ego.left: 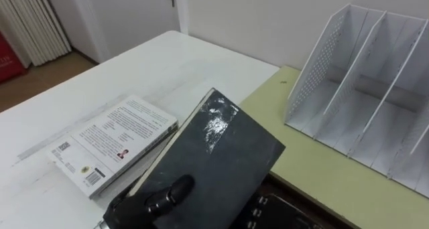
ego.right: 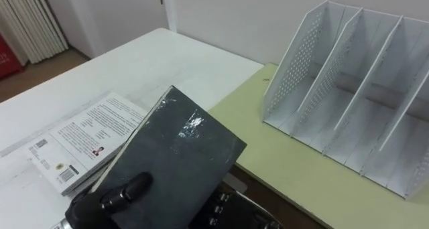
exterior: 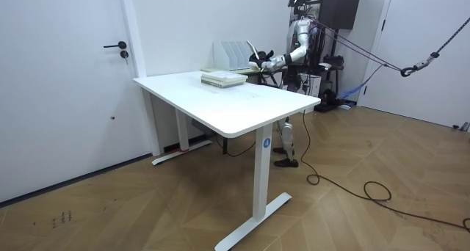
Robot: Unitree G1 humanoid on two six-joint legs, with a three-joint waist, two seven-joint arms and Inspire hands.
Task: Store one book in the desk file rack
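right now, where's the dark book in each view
Left eye view: dark book lower centre, tilted, its lower edge held in the left hand.
Right eye view: lower left of centre, same grip.
Room view: a thin tilted edge raised over the far end of the table.
Shared landmark: the white file rack, upper right in both eye views, just left of the book in the room view.
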